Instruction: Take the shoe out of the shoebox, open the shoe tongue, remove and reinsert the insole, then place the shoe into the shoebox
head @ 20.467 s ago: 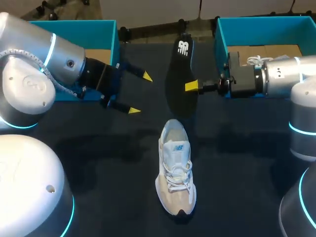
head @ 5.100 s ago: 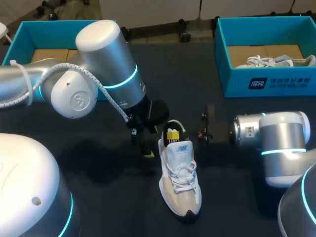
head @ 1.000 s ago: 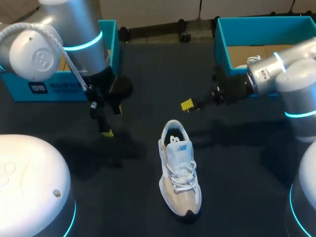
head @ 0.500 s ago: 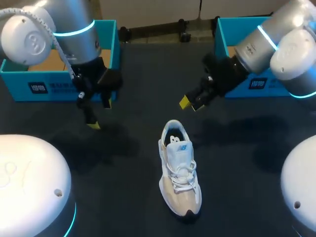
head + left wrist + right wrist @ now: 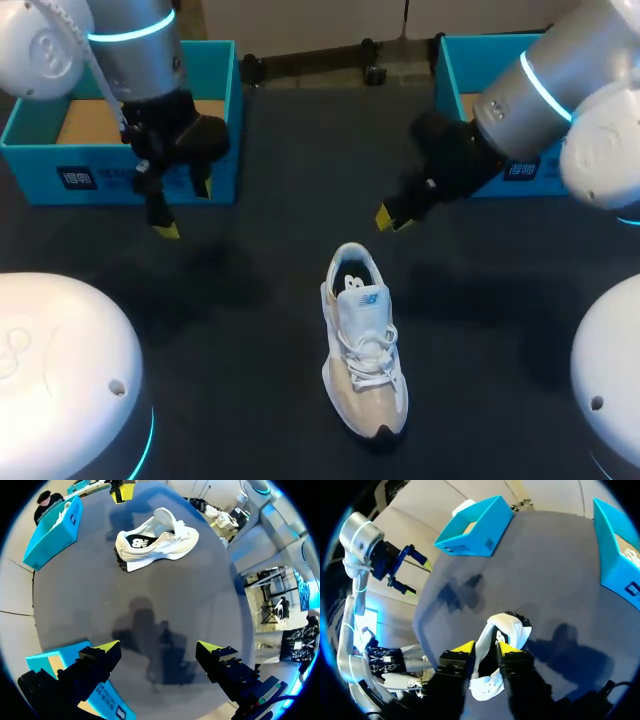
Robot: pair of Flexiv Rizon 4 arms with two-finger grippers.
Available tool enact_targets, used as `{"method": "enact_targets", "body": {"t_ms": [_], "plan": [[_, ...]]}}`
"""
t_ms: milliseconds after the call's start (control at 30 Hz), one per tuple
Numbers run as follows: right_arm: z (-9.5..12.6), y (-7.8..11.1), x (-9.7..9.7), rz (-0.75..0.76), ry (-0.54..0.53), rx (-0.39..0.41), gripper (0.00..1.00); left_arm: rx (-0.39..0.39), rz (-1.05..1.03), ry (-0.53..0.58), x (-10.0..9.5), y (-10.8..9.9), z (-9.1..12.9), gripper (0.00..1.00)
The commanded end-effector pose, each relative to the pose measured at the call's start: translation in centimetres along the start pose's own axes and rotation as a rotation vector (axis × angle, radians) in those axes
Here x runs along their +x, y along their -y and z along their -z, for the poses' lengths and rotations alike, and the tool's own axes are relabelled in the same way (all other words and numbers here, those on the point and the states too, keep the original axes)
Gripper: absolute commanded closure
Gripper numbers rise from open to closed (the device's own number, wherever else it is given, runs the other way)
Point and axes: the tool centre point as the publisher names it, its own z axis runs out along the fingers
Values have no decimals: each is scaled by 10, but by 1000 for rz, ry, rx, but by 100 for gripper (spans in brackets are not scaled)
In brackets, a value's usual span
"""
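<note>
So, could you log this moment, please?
shoe upright on table | left gripper open, empty | right gripper empty, near shoe

Shoe (image 5: 362, 345) lies on table (image 5: 300, 160), before left shoebox (image 5: 40, 178) and right shoebox (image 5: 448, 70).

We looked down on a dark, matte worktop (image 5: 300, 130) crossed by soft shadows. At the worktop's far right corner stood a second teal box (image 5: 448, 80), open at the top, with much of it hidden from the head view. White print (image 5: 522, 168) marked the wall that faced the worktop's middle. In the left wrist view, we saw a white spare shoe (image 5: 64, 514) showing above that box's rim.
</note>
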Motion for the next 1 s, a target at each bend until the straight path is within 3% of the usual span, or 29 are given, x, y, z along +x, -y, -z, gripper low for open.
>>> {"method": "enact_targets", "body": {"t_ms": [33,567,600,967,1000], "plan": [[5,11,10,-15,105,-42,100,-5,-45,25,3,-14,17,0],[-20,3,51,-137,297,-106,100,-5,-45,25,3,-14,17,0],[-25,5,54,-182,345,-127,100,-5,-45,25,3,-14,17,0],[-26,5,56,-205,352,-149,100,-5,-45,25,3,-14,17,0],[-26,5,56,-205,352,-149,100,-32,-83,39,-1,-17,18,0]]}}
